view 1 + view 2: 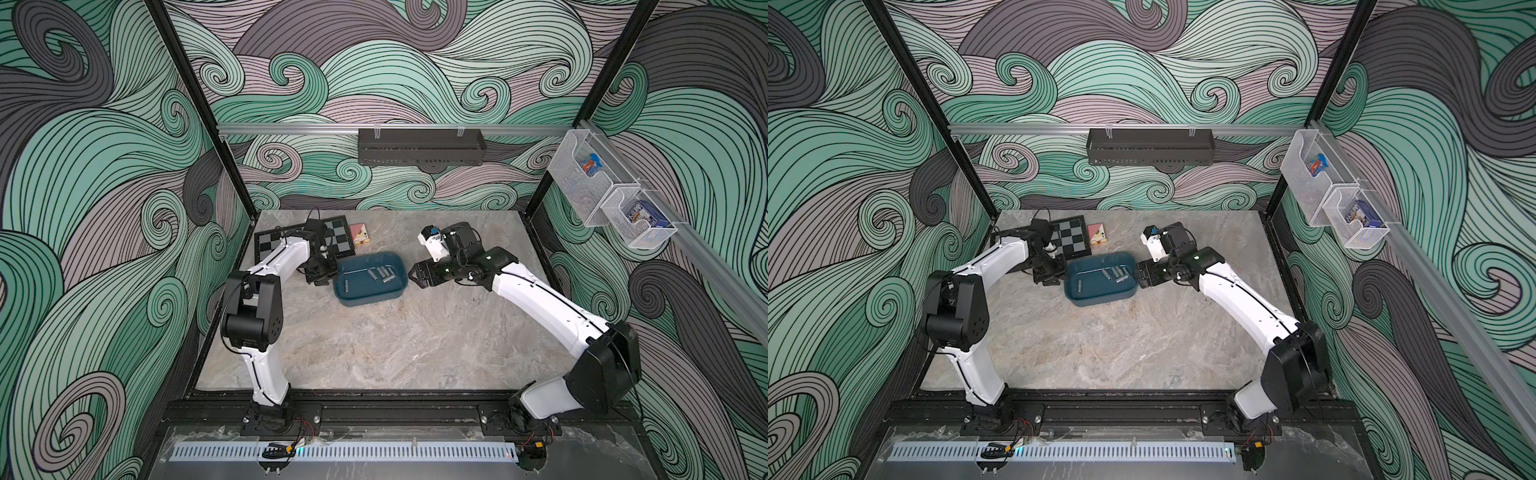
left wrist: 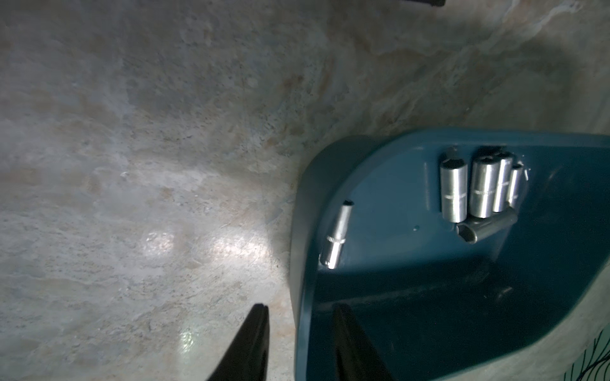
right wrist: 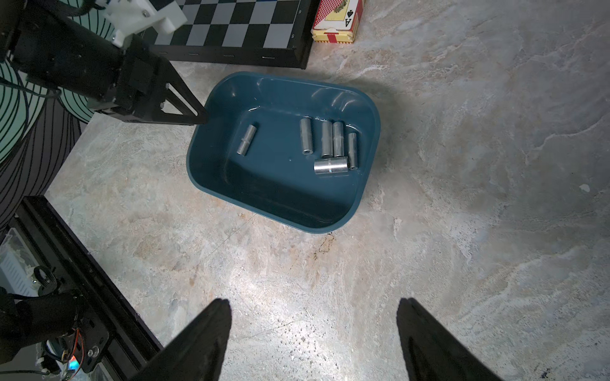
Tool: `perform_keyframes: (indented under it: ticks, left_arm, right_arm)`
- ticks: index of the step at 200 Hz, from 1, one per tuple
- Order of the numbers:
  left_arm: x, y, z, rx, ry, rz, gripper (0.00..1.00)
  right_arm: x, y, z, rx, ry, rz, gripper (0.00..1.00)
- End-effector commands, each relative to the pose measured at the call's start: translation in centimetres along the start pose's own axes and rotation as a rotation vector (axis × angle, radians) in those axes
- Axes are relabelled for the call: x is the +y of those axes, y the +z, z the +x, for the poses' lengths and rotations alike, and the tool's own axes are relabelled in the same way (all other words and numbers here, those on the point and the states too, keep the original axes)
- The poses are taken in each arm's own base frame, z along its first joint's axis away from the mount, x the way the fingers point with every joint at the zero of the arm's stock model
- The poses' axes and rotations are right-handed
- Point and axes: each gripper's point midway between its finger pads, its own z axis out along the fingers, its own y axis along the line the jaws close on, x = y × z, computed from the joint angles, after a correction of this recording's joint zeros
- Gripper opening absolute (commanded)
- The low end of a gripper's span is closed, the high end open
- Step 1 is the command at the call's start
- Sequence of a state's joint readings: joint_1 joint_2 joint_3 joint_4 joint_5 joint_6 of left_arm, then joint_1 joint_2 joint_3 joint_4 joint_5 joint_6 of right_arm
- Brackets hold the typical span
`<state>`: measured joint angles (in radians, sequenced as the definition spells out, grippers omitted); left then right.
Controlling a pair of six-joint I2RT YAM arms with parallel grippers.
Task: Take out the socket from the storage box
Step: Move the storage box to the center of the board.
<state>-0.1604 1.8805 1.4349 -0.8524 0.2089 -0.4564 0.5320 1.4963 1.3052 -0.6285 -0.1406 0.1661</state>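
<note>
Left gripper (image 2: pixel 300 306) is straddling box (image 1: pixel 365 301) rim, one jaw inside, one outside, gaps both sides. Right gripper (image 3: pixel 313 301) is hovering wide open, empty, at opposite end. Six sockets (image 3: pixel 338 143) are lying in box. Chessboard (image 1: pixel 340 237), card pack (image 1: pixel 360 235) are sitting just behind on worktop (image 1: pixel 374 345).

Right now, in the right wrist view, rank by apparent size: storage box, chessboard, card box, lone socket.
1. storage box
2. chessboard, though cropped by the frame edge
3. card box, also cropped
4. lone socket

Teal-blue storage box (image 3: pixel 207 171), silver sockets (image 3: pixel 306 135), black-grey chequered board (image 3: pixel 231 29), marbled table (image 3: pixel 462 165).
</note>
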Motion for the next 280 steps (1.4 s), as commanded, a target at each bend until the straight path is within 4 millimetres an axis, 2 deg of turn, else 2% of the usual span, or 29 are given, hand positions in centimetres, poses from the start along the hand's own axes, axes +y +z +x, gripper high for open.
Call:
perform_keyframes:
  ticks: [1,16,64,86,131,170,194,218,246,280]
  left_arm:
    - [-0.8,0.2,0.2,0.019,0.05,-0.005,0.28]
    - [-1.5,0.3,0.5,0.02,0.074,-0.01,0.25]
    - [-2.5,0.3,1.7,0.033,0.119,-0.002,0.05]
    - [-3.2,0.6,2.4,0.042,0.152,-0.001,0.0]
    - [-4.9,0.3,4.4,0.06,0.201,0.012,0.0]
    - [-5.1,-0.1,7.0,0.083,0.224,0.012,0.0]
    - [-4.6,-0.1,8.2,0.101,0.225,0.003,0.0]
    - [-4.0,0.1,9.2,0.12,0.235,0.001,0.0]
    - [-3.5,0.1,9.5,0.12,0.238,-0.01,0.0]
    - [-3.3,0.3,9.6,0.12,0.235,-0.016,0.0]
  right_arm:
    - [0.1,-0.9,0.1,-0.013,-0.012,0.008,0.83]
    - [0.0,-0.8,0.2,-0.011,-0.011,0.011,0.84]
    - [-0.3,-1.0,0.8,-0.008,-0.006,0.022,0.84]
    - [-0.5,-1.0,1.2,-0.005,-0.003,0.029,0.84]
    - [-0.6,-1.6,1.4,-0.016,-0.005,0.04,0.84]
    - [0.0,-1.6,1.9,-0.005,0.02,0.004,0.84]
    - [0.8,-1.3,2.6,0.03,0.034,-0.041,0.78]
    - [1.7,-0.5,3.6,0.104,0.037,-0.071,0.68]
    - [3.1,1.8,4.9,0.23,0.022,-0.074,0.58]
    - [4.3,4.6,5.6,0.33,0.005,-0.034,0.47]
